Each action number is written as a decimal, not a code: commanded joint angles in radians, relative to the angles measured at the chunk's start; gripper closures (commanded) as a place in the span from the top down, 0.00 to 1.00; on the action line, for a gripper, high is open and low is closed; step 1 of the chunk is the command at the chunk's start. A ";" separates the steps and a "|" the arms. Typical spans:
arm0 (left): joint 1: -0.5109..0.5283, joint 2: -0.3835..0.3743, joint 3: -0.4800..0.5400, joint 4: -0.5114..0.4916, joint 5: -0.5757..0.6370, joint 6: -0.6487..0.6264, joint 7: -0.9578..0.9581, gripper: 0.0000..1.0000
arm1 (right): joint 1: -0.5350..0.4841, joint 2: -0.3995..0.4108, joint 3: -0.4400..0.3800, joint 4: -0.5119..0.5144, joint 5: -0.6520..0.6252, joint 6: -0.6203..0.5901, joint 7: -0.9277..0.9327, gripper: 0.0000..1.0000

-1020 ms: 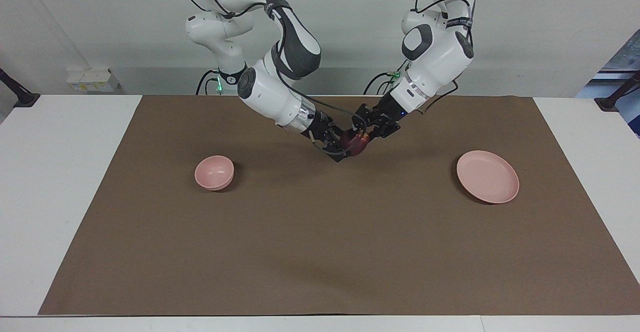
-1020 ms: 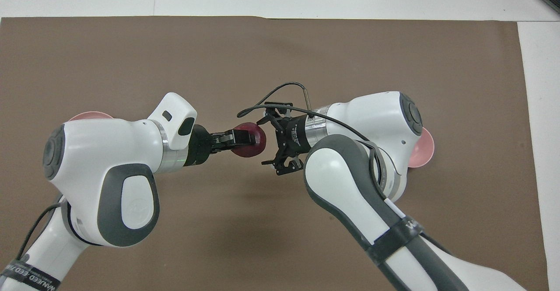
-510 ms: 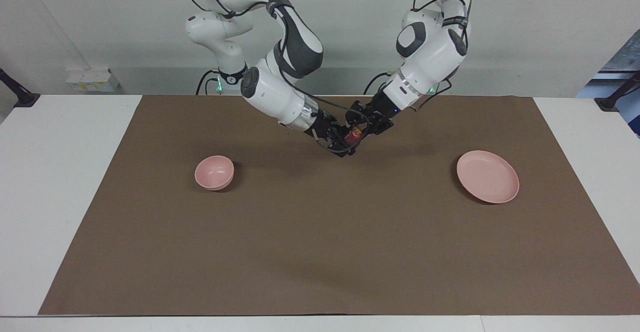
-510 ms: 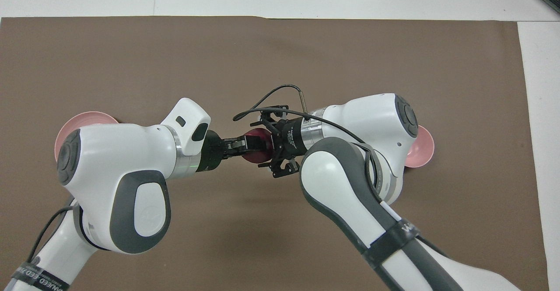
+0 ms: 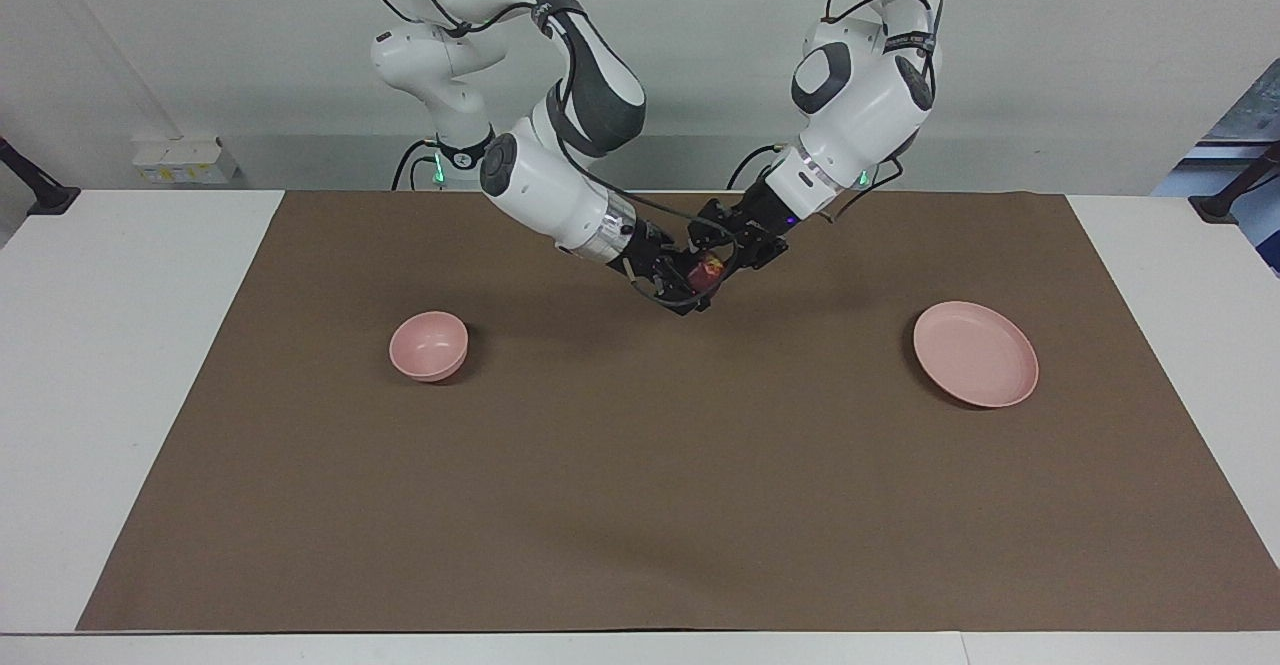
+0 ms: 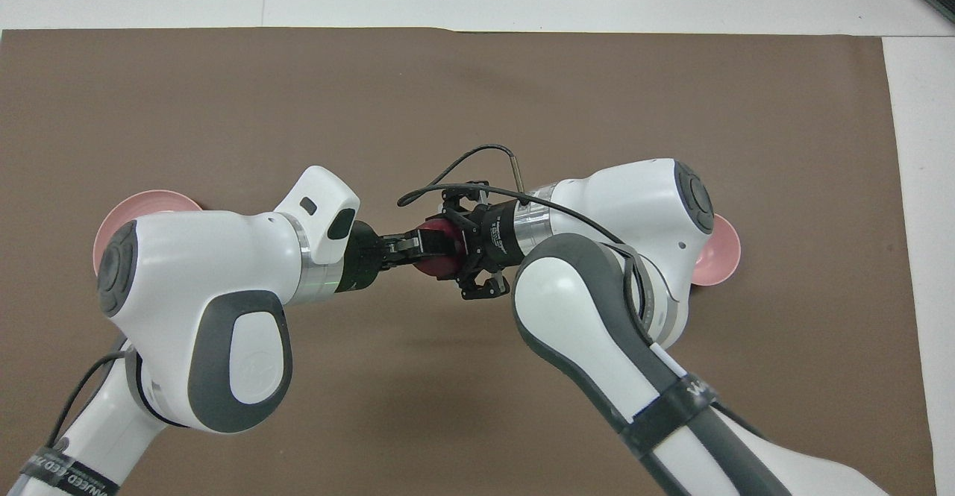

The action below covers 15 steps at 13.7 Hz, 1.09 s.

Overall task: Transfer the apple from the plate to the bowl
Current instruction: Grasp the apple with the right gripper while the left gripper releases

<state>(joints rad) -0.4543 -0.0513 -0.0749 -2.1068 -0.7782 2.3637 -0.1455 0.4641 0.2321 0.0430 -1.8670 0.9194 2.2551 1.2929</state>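
The dark red apple is held in the air over the mat's middle. The deep pink bowl and the flat pink plate are set well apart, both empty.

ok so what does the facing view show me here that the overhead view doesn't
Only the facing view shows the whole plate, bare, the whole bowl, empty, and that the apple hangs in the air above the brown mat. Only the overhead view shows the left gripper clamped across the apple, with the right gripper meeting it. Both show the grippers meeting at the apple over the mat's middle.
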 commanded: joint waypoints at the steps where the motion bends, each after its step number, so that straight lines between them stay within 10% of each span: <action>1: -0.008 0.001 0.003 0.022 0.010 -0.004 -0.023 1.00 | -0.010 -0.004 0.003 -0.001 0.004 -0.017 -0.032 0.00; 9: 0.006 0.010 0.010 0.022 0.216 -0.017 -0.016 1.00 | -0.101 -0.020 -0.008 0.040 -0.345 -0.297 -0.288 0.00; 15: 0.129 0.024 0.014 0.089 0.691 -0.243 -0.014 1.00 | -0.189 -0.048 -0.008 -0.014 -0.569 -0.347 -0.498 0.00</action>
<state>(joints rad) -0.3872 -0.0434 -0.0573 -2.0773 -0.2153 2.2101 -0.1580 0.3320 0.2186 0.0301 -1.8402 0.3863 1.9199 0.8911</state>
